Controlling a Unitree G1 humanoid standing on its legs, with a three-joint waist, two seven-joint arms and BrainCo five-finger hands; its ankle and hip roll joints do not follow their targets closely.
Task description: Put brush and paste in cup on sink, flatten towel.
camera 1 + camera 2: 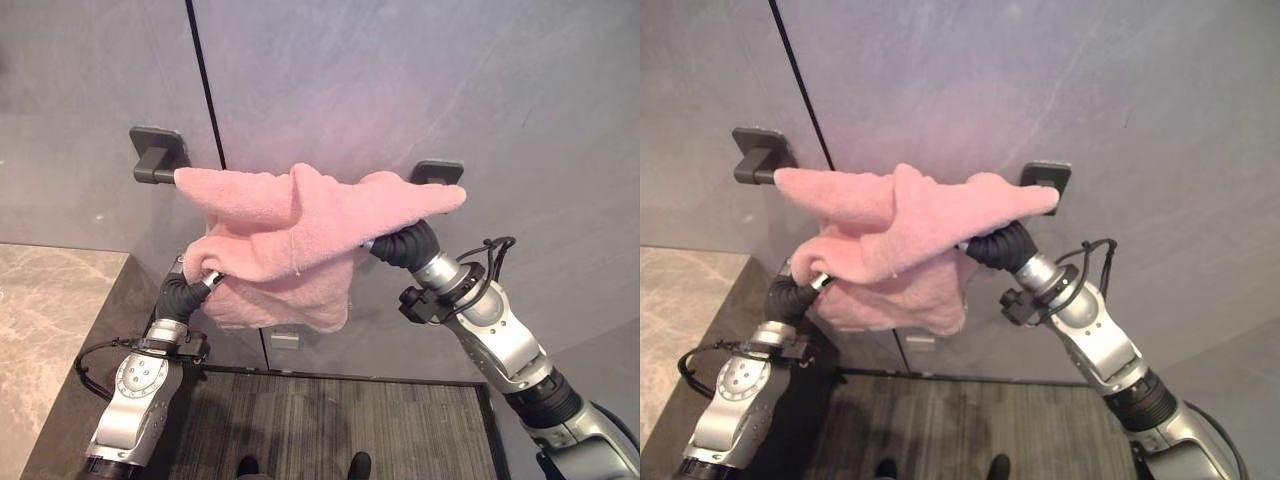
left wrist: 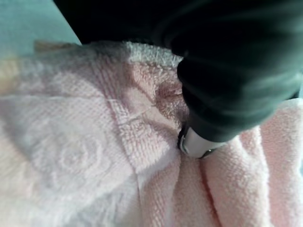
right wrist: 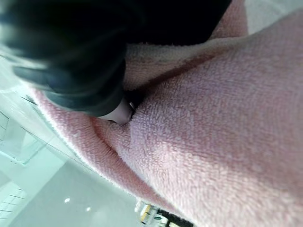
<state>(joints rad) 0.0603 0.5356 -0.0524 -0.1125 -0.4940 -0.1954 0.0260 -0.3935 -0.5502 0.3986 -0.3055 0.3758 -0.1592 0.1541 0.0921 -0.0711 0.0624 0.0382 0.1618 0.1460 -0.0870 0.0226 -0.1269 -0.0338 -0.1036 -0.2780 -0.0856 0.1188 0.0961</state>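
You've got one pink towel (image 1: 290, 225) bunched on one wall bar (image 1: 160, 175), left hand (image 1: 190, 275) and right hand (image 1: 395, 243) both buried in it, fingers can't tell.

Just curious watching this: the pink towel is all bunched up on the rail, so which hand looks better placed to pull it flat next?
Probably the left hand: it sits in the thick bunched fold of the towel hanging low. The right hand is buried under cloth near the rail's far end.

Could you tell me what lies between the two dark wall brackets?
The pink towel, bunched over the rail, spans from the left bracket to the right bracket, seen in both eye views.
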